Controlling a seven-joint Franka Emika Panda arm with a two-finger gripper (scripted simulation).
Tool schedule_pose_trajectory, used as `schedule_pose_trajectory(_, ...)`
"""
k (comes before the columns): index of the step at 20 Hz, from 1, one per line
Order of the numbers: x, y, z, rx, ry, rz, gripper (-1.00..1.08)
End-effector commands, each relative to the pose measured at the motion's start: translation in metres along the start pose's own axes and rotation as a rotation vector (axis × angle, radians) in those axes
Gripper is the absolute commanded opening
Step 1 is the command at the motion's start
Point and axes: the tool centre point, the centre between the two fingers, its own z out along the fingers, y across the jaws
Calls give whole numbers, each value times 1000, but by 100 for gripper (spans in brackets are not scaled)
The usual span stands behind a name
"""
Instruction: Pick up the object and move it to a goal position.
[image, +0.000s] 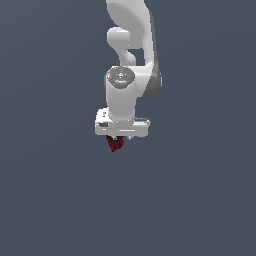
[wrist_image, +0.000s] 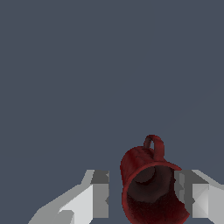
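The object is a small dark red cup with a handle. In the exterior view the cup (image: 115, 144) shows just under the white gripper (image: 121, 139), a little toward the exterior view's left. In the wrist view the cup (wrist_image: 151, 188) stands between the two fingers with its open mouth toward the camera and its handle pointing away. The gripper (wrist_image: 142, 194) is open around it. One finger (wrist_image: 189, 192) is at the cup's rim. The other finger (wrist_image: 100, 194) stands a small gap away from it. Whether the cup rests on the surface cannot be told.
A plain dark grey-blue surface (image: 50, 200) fills both views. The white arm (image: 130, 45) rises above the gripper. No other object shows.
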Motion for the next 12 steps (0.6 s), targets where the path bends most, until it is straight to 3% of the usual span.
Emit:
schedule_pose_trajectory(1, -1, 0, 1, -1, -2, 20, 28)
schedule_pose_trajectory(12, -6, 2, 12, -9, -19, 221, 28)
